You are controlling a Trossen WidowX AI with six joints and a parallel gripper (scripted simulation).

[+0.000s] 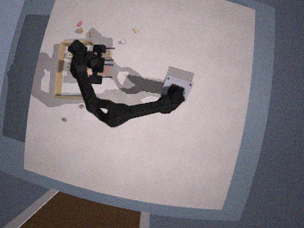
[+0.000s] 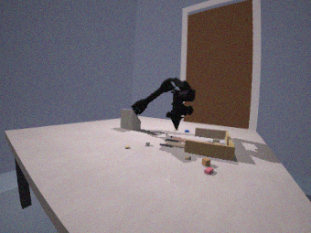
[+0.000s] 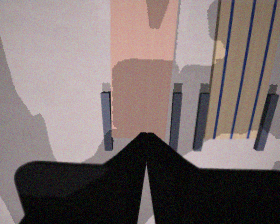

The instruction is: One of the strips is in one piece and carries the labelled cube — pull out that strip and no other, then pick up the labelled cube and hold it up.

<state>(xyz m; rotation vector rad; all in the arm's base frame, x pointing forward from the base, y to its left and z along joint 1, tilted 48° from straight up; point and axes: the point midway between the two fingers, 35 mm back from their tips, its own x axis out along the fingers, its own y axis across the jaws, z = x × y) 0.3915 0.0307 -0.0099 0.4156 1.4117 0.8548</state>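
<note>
The arm [image 1: 143, 110] [image 2: 157, 92] reaches from its grey base [image 1: 188, 88] [image 2: 128, 121], on the right in the top view, out to the left. In that view its elbow bows toward the near side; in the exterior view the forearm rises from the base, and the wrist drops steeply, fingers pointing down.

The gripper [image 1: 95, 63] [image 2: 176, 129] [image 3: 146, 138] is closed to its narrowest, its tips together with nothing between them. In the wrist view the tips overlap the near end of the pink strip [image 1: 106, 71] [image 3: 142, 40], between two dark uprights; whether they touch it I cannot tell. A tan strip with blue lines [image 3: 245, 60] lies to the right, apart from the pink one.

The strips run left in the top view toward a wooden frame [image 1: 58, 83] [image 2: 210, 150], open on the right. The labelled cube seems to be inside it, though the arm and blur leave that uncertain. A red block [image 1: 80, 24] [image 2: 209, 171] and an orange block [image 1: 80, 30] [image 2: 206, 162] lie outside the frame on the surface [image 1: 201, 155] [image 2: 114, 181].
</note>
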